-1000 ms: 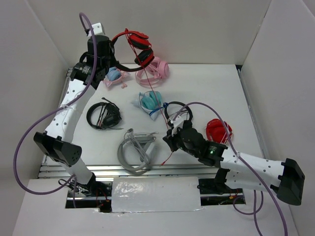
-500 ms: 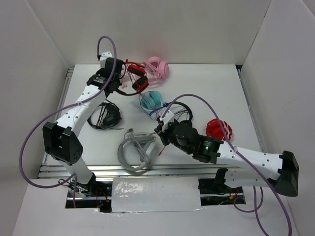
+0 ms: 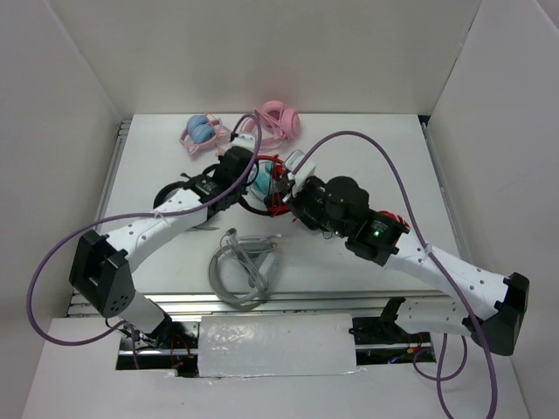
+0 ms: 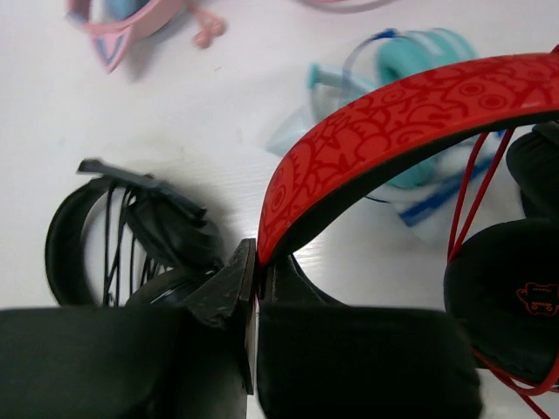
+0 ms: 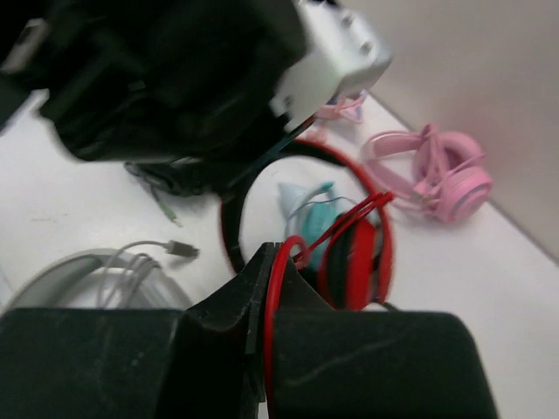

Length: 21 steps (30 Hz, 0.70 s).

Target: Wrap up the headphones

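Left claw (image 4: 253, 292) is clamping the headphones (image 4: 393, 122) by the band, right claw (image 5: 266, 301) is pinching their cable (image 5: 272, 279); teal pair (image 4: 419, 61) and black pair (image 4: 170, 231) are lying close beneath on the desk (image 4: 218, 113)

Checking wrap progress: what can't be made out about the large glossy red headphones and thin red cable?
Top view: large red headphones mostly hidden beneath left gripper and right gripper.
Left wrist: black ear pad cut by right edge.
Right wrist: blurred; thin red cable plug end, loop count unreadable.
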Available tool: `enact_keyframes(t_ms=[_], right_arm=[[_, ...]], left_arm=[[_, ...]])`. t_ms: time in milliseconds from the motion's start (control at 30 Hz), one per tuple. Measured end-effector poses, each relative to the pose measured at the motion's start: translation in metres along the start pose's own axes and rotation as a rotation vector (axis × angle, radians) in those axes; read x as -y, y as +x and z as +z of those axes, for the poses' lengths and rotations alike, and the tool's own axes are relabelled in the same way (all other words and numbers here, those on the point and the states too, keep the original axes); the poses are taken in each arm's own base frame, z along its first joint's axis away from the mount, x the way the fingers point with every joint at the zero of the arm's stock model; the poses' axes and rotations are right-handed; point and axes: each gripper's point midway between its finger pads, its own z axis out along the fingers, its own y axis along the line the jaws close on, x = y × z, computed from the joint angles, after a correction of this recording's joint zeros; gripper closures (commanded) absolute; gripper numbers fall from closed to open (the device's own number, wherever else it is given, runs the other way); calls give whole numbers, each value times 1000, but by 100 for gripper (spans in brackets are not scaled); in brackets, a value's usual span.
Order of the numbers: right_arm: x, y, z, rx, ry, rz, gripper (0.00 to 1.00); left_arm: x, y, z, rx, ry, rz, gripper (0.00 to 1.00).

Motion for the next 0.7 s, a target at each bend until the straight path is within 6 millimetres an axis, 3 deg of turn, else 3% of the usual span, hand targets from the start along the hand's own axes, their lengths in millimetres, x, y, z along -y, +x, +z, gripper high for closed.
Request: enact_keyframes(t_ms=[167, 300, 500, 700], right_arm=[[48, -24, 6, 26, 57, -105, 100], [79, -21, 11, 3, 76, -194, 100], [103, -8, 12, -15, 32, -269, 100], [113, -7, 9, 10, -24, -309, 96]], left_arm=[[28, -4, -28, 73, 174, 84, 100], [47, -20, -55, 160, 304, 125, 100], [74, -27, -79, 225, 432, 193, 100], [91, -26, -91, 250, 500, 253, 100]])
